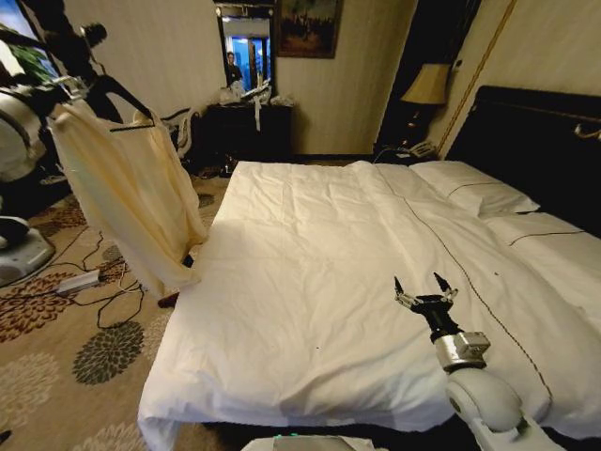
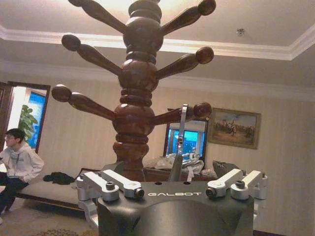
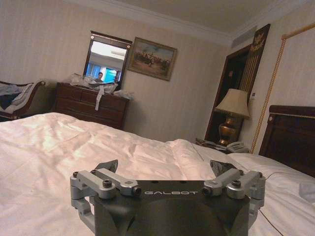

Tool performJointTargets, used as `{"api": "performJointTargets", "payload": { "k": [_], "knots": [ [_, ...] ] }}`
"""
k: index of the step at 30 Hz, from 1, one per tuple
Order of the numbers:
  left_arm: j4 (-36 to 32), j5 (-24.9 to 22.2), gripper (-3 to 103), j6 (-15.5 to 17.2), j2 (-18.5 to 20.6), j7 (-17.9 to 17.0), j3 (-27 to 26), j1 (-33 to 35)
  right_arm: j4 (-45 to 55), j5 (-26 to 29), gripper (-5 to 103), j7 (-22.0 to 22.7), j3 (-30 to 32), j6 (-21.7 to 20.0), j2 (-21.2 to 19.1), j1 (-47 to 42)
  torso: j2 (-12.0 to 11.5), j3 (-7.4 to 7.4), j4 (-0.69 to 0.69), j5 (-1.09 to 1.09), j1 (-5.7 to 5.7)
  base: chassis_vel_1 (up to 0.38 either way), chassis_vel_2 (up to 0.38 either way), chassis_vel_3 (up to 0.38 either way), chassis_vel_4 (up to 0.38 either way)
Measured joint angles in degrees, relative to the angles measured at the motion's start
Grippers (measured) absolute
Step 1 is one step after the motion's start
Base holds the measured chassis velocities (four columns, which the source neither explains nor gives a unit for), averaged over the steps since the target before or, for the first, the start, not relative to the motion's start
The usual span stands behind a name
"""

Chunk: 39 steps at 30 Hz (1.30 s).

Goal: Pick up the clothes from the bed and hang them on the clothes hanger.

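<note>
The cream clothes (image 1: 131,193) hang off the bed's left side on the black clothes hanger (image 1: 127,101), up beside my left arm (image 1: 17,122). In the left wrist view the hanger's metal hook (image 2: 181,137) rises between the spread fingers of my left gripper (image 2: 170,169), which is open, and its top lies over a peg of a wooden coat stand (image 2: 133,98). The bed (image 1: 310,272) has a white duvet with nothing on it. My right gripper (image 1: 424,287) hovers open and empty over the bed's near right part, and it also shows in the right wrist view (image 3: 165,167).
Pillows (image 1: 474,188) and a dark headboard (image 1: 535,141) are at the right. A dark dresser (image 1: 249,127) with a mirror stands at the far wall, and a lamp (image 1: 427,85) beside the bed. Cables (image 1: 89,277) lie on the patterned carpet on the left. A person sits on a sofa (image 2: 17,164).
</note>
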Motion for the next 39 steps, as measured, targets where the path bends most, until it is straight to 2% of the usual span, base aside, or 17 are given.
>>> {"api": "performJointTargets", "payload": {
  "k": [8, 11, 12, 15, 20, 26, 32, 34, 38, 39],
  "knots": [
    [-1.31, -1.75, 100, 0.66, 1.09, -2.04, -1.22, 1.26, 0.00, 0.00, 100, 0.00, 0.00, 0.00, 0.00, 0.00, 0.00, 0.00, 0.01, 0.00, 0.00, 0.000, 0.000, 0.000, 0.000],
    [-0.95, -9.53, 100, 6.21, 0.66, -7.52, -2.30, 1.13, 0.00, 0.00, 100, 0.00, 0.00, 0.00, 0.00, 0.00, 0.00, 0.00, 0.04, 0.00, 0.00, 0.000, 0.000, 0.000, 0.000],
    [-0.95, -9.53, 100, 6.21, 0.66, -7.52, -2.30, 1.13, 0.00, 0.00, 100, 0.00, 0.00, 0.00, 0.00, 0.00, 0.00, 0.00, 0.04, 0.00, 0.00, 0.000, 0.000, 0.000, 0.000],
    [0.44, -17.67, 100, 8.70, -0.81, -10.74, -3.27, 0.27, 0.00, 0.00, 100, 0.00, 0.00, 0.00, 0.00, 0.00, 0.00, 0.00, -0.02, 0.01, 0.00, 0.000, 0.000, 0.000, 0.000],
    [1.23, -19.68, 100, 8.37, -0.92, -10.78, -3.56, 0.02, 0.00, 0.00, 100, 0.00, 0.00, 0.00, 0.00, 0.00, 0.00, 0.00, 0.02, 0.00, 0.00, 0.000, 0.000, 0.000, 0.000],
    [1.75, -18.47, 100, 7.56, -0.53, -9.91, -3.60, -0.75, 0.00, 0.00, 100, 0.00, 0.00, 0.00, 0.00, 0.00, 0.00, 0.00, 0.01, 0.00, 0.00, 0.000, 0.000, 0.000, 0.000],
    [0.30, -18.83, 100, 7.01, -0.48, -10.50, -3.96, -1.14, 0.00, 0.00, 100, 0.00, 0.00, 0.00, 0.00, 0.00, 0.00, 0.00, 0.01, 0.00, 0.00, 0.000, 0.000, 0.000, 0.000],
    [-0.19, -19.10, 100, 6.07, -0.58, -10.79, -4.20, -1.20, 0.00, 0.00, 100, 0.00, 0.00, 0.00, 0.00, 0.00, 0.00, 0.00, 0.01, 0.01, 0.00, 0.000, 0.000, 0.000, 0.000],
    [-1.67, -22.02, 100, 1.66, -1.05, -11.80, -5.59, -1.06, 0.00, 0.00, 100, 0.00, 0.00, 0.00, 0.00, 0.00, 0.00, 0.00, 0.00, 0.00, 0.00, 0.000, 0.000, 0.000, 0.000],
    [-1.67, -22.02, 100, 1.66, -1.05, -11.80, -5.59, -1.06, 0.00, 0.00, 100, 0.00, 0.00, 0.00, 0.00, 0.00, 0.00, 0.00, 0.00, 0.00, 0.00, 0.000, 0.000, 0.000, 0.000]
  ]
}}
